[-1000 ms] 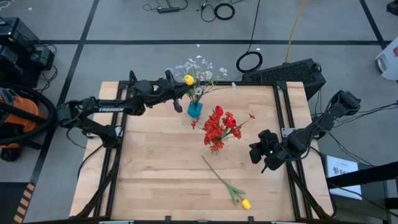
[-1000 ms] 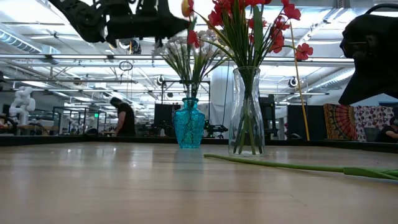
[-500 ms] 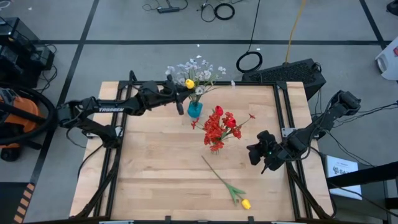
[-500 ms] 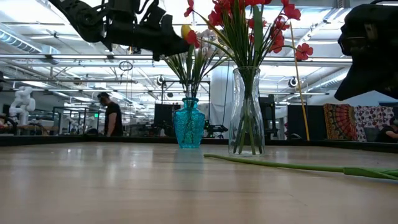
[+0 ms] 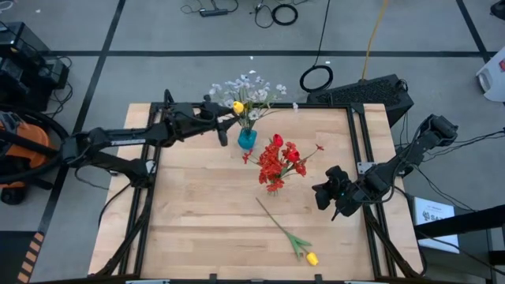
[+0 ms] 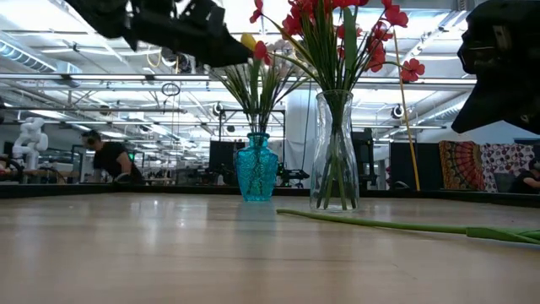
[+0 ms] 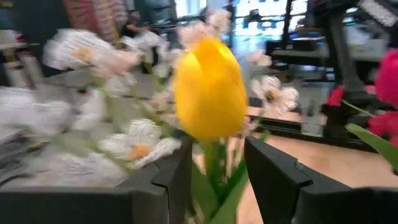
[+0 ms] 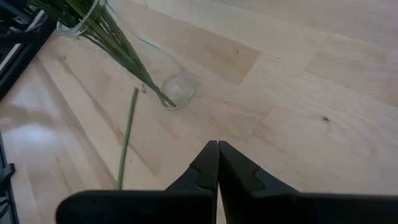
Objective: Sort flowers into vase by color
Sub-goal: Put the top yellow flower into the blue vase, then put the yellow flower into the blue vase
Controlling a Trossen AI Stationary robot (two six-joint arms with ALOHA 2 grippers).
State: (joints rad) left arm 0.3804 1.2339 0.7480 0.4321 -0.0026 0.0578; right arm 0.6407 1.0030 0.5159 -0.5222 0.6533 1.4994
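Blue vase (image 5: 247,139): white sprays (image 5: 254,84) and one yellow tulip (image 5: 238,106) are stocked; the tulip is flanked by the parted fingers of the left gripper (image 5: 223,120).
Clear vase (image 6: 335,152): red flowers (image 5: 278,162) are filed.
Outstanding: second yellow tulip (image 5: 312,258), laid on the table (image 5: 197,221).
Right gripper (image 8: 217,151): shut, empty, parked beside the clear vase.

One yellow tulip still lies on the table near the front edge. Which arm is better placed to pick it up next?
Probably the right. Its gripper is shut and empty, hovering near the lying tulip. The left gripper is far off at the blue vase, around another yellow tulip.
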